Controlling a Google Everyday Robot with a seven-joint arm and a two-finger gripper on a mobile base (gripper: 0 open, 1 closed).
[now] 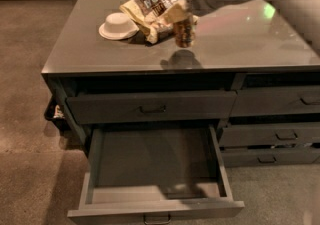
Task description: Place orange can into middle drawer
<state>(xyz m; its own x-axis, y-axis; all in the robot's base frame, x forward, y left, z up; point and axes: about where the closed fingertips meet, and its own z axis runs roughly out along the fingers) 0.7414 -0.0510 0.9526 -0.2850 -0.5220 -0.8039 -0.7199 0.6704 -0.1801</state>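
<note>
Can (183, 31): we log it over the far tabletop (240, 44), under the gripper (185, 18), just beside the bag (152, 11). Gripper's hold: on the can. Drawer (155, 169): open, near. Risks, we judge: loose hold drops can; bag snags.

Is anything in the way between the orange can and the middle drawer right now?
Nothing visible does. The orange can is at the tool over the countertop, the snack bag and bowl lie to its left, off the path, and the middle drawer stands pulled open below.
</note>
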